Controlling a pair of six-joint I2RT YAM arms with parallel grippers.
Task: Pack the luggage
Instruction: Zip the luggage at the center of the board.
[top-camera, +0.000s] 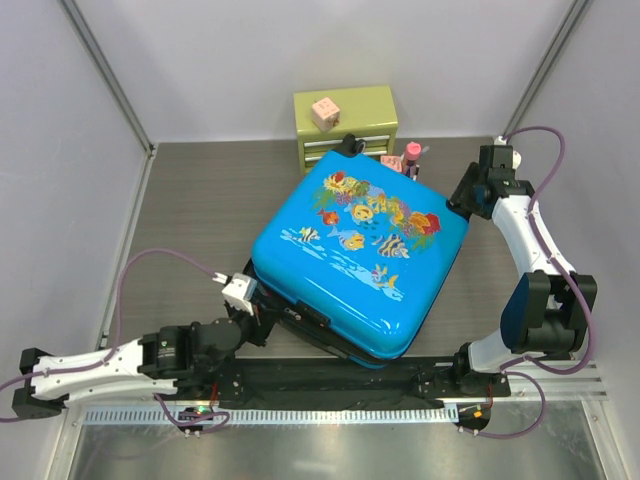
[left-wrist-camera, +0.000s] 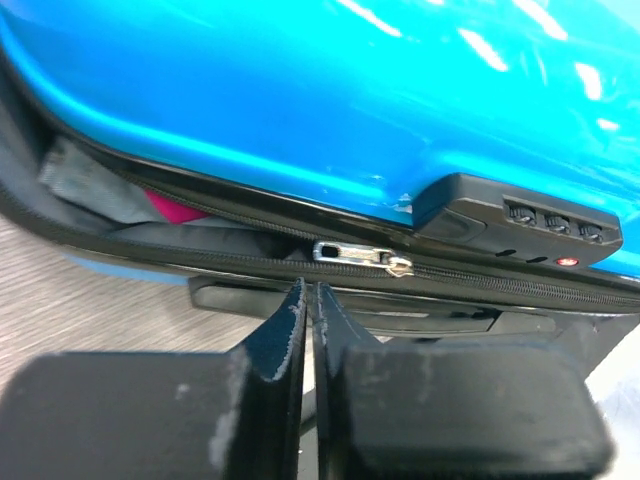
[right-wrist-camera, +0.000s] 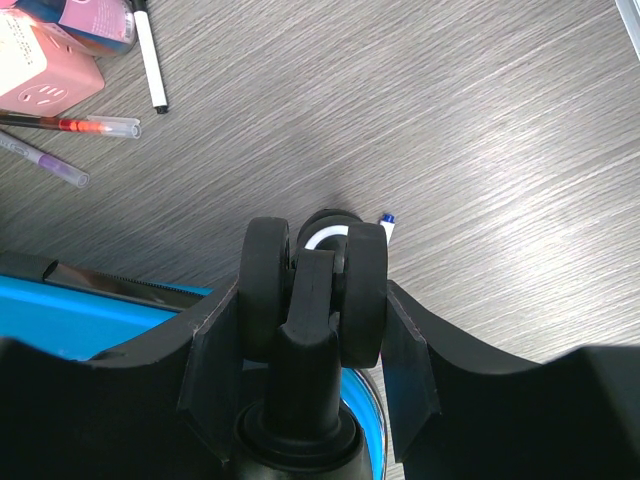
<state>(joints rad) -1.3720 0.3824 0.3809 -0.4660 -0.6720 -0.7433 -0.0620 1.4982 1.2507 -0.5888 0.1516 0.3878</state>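
The luggage, a bright blue fish-print suitcase, lies flat mid-table with its lid down. In the left wrist view its seam still gapes at the left, showing grey lining and something pink. A silver zipper slider sits on the black zip, left of the combination lock. My left gripper is shut just below that slider, and nothing shows between its fingers. My right gripper is at the luggage's far right corner, shut on a black twin wheel, one finger against each side.
A small green drawer chest with a pink cube on top stands behind the luggage. A pink bottle is next to it. A pink box, a black marker and a red pen lie on the table near the wheel.
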